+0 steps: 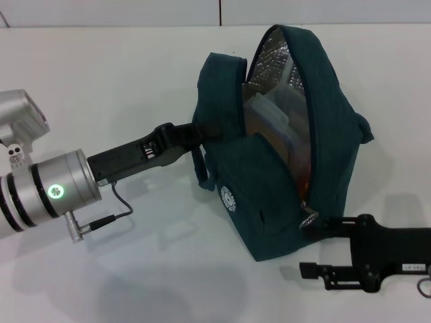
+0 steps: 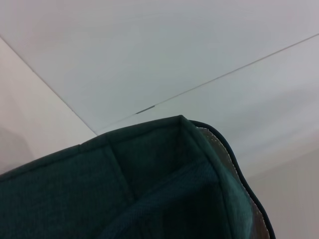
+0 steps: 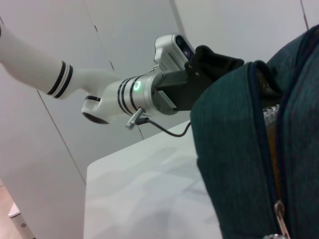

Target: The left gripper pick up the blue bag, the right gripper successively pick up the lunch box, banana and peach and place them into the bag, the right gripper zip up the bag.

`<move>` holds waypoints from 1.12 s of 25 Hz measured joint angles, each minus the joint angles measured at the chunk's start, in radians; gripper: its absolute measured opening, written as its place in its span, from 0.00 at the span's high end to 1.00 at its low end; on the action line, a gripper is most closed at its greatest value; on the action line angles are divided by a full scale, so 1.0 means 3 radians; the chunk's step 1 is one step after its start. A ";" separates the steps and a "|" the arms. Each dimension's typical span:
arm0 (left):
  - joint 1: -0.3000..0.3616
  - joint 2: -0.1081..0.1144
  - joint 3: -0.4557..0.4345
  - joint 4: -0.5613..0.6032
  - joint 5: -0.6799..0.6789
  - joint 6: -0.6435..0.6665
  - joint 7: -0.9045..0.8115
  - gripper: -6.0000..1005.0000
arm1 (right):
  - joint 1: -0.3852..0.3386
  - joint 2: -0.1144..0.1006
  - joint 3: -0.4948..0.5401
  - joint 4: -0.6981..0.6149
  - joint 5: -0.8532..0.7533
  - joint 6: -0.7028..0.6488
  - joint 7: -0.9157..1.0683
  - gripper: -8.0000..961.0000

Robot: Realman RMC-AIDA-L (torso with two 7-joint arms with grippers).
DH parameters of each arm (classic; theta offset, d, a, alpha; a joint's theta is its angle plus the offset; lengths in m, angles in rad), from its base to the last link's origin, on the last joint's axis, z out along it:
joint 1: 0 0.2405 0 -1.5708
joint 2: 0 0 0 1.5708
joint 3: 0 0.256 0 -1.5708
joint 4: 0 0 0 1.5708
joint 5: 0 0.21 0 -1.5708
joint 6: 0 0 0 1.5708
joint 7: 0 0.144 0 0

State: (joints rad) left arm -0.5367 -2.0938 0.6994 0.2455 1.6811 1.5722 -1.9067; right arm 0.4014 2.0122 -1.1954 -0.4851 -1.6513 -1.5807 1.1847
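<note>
The right gripper (image 1: pixel 311 222) is open beside the zip pull (image 1: pixel 308 217) low on the blue bag (image 1: pixel 269 202), standing on the table (image 1: pixel 101 81). The left gripper (image 1: pixel 202 134) clamps the bag's left side. Only the head view shows the lunch box (image 1: pixel 269 111) inside.

Bench (image 1: pixel 135 269): white, plain, matte surface filling nearly the whole head view; soft grey shadows fall across its near part.
Bench edge (image 3: pixel 129 149): seen in the right wrist view as a pale rim, with the top spreading out broad and white beyond it.
Wall (image 1: pixel 108 12): pale panels behind the far edge of the bench, meeting it in a straight line.
Wall seam (image 1: pixel 220 12): a thin dark upright line between two panels.
Wall in the left wrist view (image 2: pixel 149 45): light grey panels crossed by thin slanting seams.
Floor (image 3: pixel 6 199): a small tan strip at the picture's border in the right wrist view, beside the wall panels.
</note>
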 joint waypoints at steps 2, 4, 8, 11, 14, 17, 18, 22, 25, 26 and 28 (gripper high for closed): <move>0.0000 0.0000 0.0000 -0.0002 0.0000 0.0000 0.0000 0.96 | -0.0063 -0.0007 -0.0005 -0.0049 -0.0008 -0.0043 -0.0024 0.31; 0.0000 0.0000 0.0000 -0.0004 0.0000 0.0000 0.0000 0.96 | -0.0143 -0.0011 -0.0003 -0.0120 -0.0010 -0.0089 -0.0050 0.31; 0.0002 0.0000 0.0007 -0.0005 0.0000 0.0000 0.0000 0.96 | -0.0237 -0.0019 0.0004 -0.0224 -0.0009 -0.0132 -0.0063 0.31; 0.0010 0.0000 0.0009 -0.0004 0.0000 0.0000 0.0000 0.96 | -0.0261 -0.0023 0.0041 -0.0237 0.0009 -0.0137 -0.0065 0.31; 0.0013 0.0000 0.0010 -0.0001 0.0000 0.0000 0.0000 0.96 | -0.0269 -0.0024 0.0125 -0.0239 0.0012 -0.0137 -0.0066 0.31; 0.0014 0.0000 0.0008 -0.0001 0.0000 0.0000 0.0000 0.96 | -0.0254 -0.0018 0.0172 -0.0228 0.0016 -0.0139 -0.0066 0.31; 0.0014 0.0000 0.0007 -0.0002 0.0000 0.0000 0.0000 0.96 | -0.0242 -0.0015 0.0174 -0.0220 0.0017 -0.0137 -0.0066 0.31; 0.0013 0.0000 0.0013 -0.0005 0.0000 0.0000 0.0000 0.96 | -0.0207 -0.0004 0.0171 -0.0209 0.0021 -0.0126 -0.0076 0.31; 0.0009 0.0000 0.0018 -0.0001 0.0000 0.0000 0.0000 0.96 | -0.0173 0.0003 0.0171 -0.0207 0.0031 -0.0126 -0.0078 0.31; 0.0005 0.0000 0.0018 0.0001 0.0000 0.0000 0.0000 0.96 | -0.0167 0.0003 0.0169 -0.0206 0.0042 -0.0124 -0.0079 0.31; -0.0004 0.0000 0.0019 0.0002 0.0000 0.0000 0.0000 0.96 | -0.0152 0.0006 0.0154 -0.0204 0.0086 -0.0103 -0.0082 0.31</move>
State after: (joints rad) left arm -0.5380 -2.0939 0.7051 0.2461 1.6812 1.5722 -1.9068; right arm 0.3558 2.0140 -1.1491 -0.5464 -1.6254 -1.6117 1.1602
